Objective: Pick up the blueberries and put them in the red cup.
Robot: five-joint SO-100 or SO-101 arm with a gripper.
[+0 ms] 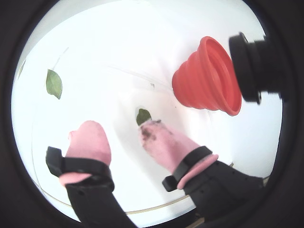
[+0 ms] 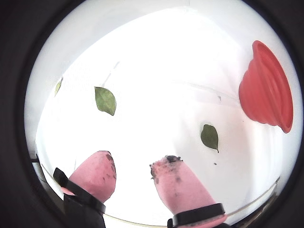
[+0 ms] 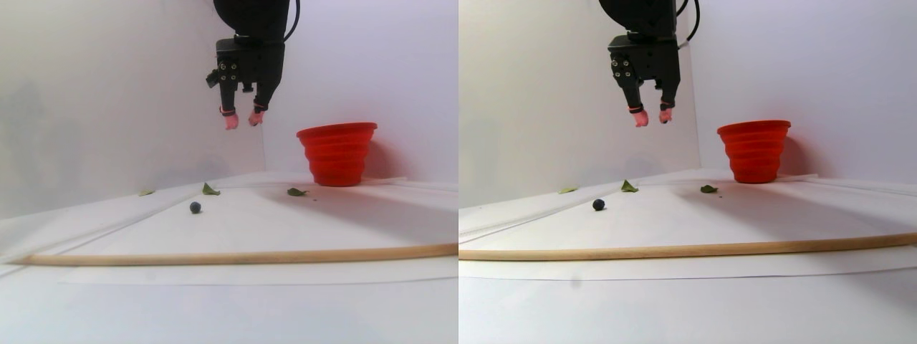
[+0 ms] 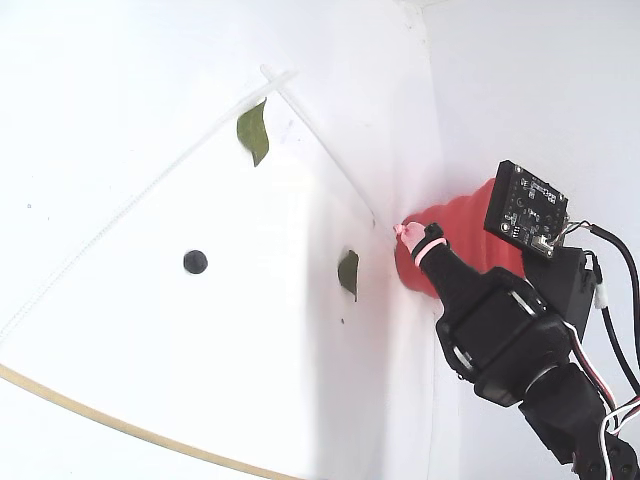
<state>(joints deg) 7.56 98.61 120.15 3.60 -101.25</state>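
One blueberry (image 4: 195, 262) is all that shows on the desk (image 4: 120, 120), a dark ball left of centre in the fixed view, and low on the left in each half of the stereo pair view. It lies well apart from the red cup (image 4: 455, 225), which stands at the right against the back wall. The hand (image 3: 243, 120) hangs high in the upper part of the stereo pair view, left of the cup and above its rim, its pink-tipped fingers (image 1: 90, 140) apart with nothing between them; dark smears mark the tips in both wrist views.

The likely trouble is in the next pick. The berry is small and round, so a descent a little off centre would probably let one finger nudge it and send it rolling across the smooth white surface. The soiled tips may also grip less surely, and a berry carried loosely could drop short of the cup. Green leaves (image 2: 105, 100) lie near; one (image 2: 209, 137) sits between berry and cup and could be brushed aside on the way.

The bottom of the cup is hidden in every view, so I cannot tell what it holds.
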